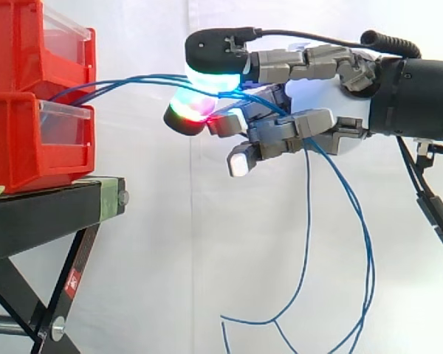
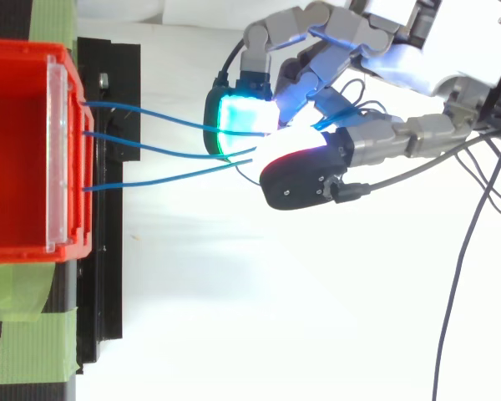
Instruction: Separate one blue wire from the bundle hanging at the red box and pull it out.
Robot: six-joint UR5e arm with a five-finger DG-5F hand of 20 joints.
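Left edge: red box [image 2: 17,249], with blue wires [image 2: 150,148] running right from it into the hand [image 1: 321,99] at centre-right. The fingers [image 1: 214,74] are pinched on the wires; can't tell how many are caught. To do it well, probably isolate one strand, grip firmly and pull straight right.

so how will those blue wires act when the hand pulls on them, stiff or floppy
Probably floppy: past the hand the blue wires droop in loose loops. Likely light, since they span from the red bin to the fingers with little sag. They look thin and smooth, so one might slip through the fingers if the pinch is weak.
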